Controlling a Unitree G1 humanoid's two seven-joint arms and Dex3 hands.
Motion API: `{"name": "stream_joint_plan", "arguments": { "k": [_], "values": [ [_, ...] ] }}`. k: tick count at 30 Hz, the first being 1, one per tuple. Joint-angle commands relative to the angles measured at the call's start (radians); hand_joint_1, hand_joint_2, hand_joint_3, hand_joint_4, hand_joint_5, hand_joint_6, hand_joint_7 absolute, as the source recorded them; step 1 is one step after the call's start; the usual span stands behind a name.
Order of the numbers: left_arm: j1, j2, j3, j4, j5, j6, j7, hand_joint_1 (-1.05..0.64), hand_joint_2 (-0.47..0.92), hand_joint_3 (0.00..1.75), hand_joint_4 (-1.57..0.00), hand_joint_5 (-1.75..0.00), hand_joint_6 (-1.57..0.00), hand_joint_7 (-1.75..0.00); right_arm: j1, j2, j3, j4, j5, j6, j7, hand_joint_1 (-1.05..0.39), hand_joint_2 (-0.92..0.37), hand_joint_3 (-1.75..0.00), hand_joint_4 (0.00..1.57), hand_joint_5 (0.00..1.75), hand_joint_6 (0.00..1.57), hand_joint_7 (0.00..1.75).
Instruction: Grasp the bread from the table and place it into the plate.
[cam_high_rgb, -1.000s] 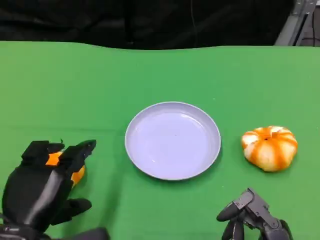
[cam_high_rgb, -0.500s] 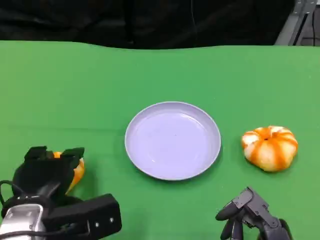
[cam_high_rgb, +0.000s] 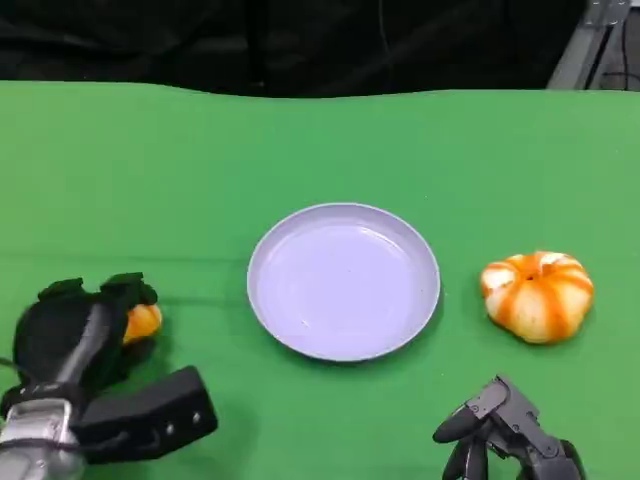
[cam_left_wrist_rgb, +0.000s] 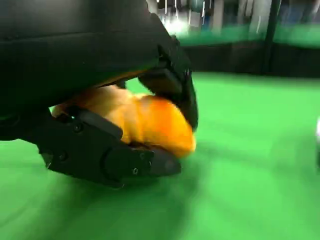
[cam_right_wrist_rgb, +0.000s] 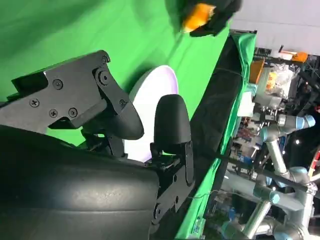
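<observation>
Our left hand (cam_high_rgb: 75, 335) grips the orange bread (cam_left_wrist_rgb: 145, 122) tight, down by the green table (cam_high_rgb: 320, 150). We should lift it up first, then carry it sideways to the plate (cam_high_rgb: 343, 281) beside the hand, keeping the squeeze gentle.

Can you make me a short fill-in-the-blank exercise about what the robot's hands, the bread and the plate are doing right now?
1. The left hand grips an orange piece of ____.
2. The plate has ____ lying in it.
3. The striped bread on the table lies on the robot's ____ side of the plate.
4. The right hand holds ____.

Missing words: bread; nothing; right; nothing
</observation>
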Motion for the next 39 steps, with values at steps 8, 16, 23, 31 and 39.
{"name": "stream_joint_plan", "arguments": {
  "k": [8, 16, 23, 31, 39],
  "values": [
    [0.018, 0.043, -0.088, -0.090, 0.025, -0.121, 0.334, -0.23, 0.17, 1.65, -1.42, -1.75, -1.23, -1.75, 0.002, -0.003, -0.007, -0.014, 0.002, 0.013, -0.001, -0.12, -0.73, -1.38, 0.63, 1.75, 0.38, 1.75],
    [0.012, 0.030, -0.124, -0.242, 0.025, -0.164, 0.296, -0.31, 0.08, 1.75, -1.38, -1.75, -1.18, -1.75, 0.002, -0.006, -0.007, -0.016, 0.012, 0.009, 0.003, -0.11, -0.72, -1.38, 0.62, 1.75, 0.38, 1.75],
    [-0.091, -0.016, -0.171, -0.284, 0.044, -0.186, 0.243, -0.34, 0.02, 1.75, -1.31, -1.75, -1.11, -1.75, 0.004, -0.002, -0.004, -0.030, 0.008, 0.023, 0.004, -0.12, -0.71, -1.40, 0.64, 1.75, 0.40, 1.75],
    [-0.217, -0.110, -0.218, -0.214, 0.045, -0.182, 0.208, -0.35, -0.09, 1.75, -1.40, -1.75, -1.20, -1.75, 0.014, -0.002, -0.002, -0.059, 0.002, 0.047, 0.011, -0.12, -0.71, -1.41, 0.64, 1.75, 0.40, 1.75],
    [-0.312, -0.190, -0.267, -0.100, 0.050, -0.198, 0.184, -0.19, -0.11, 1.75, -1.34, -1.75, -1.14, -1.75, 0.024, 0.002, 0.007, -0.094, -0.011, 0.078, 0.009, -0.11, -0.71, -1.42, 0.67, 1.75, 0.40, 1.75]
  ]
}}
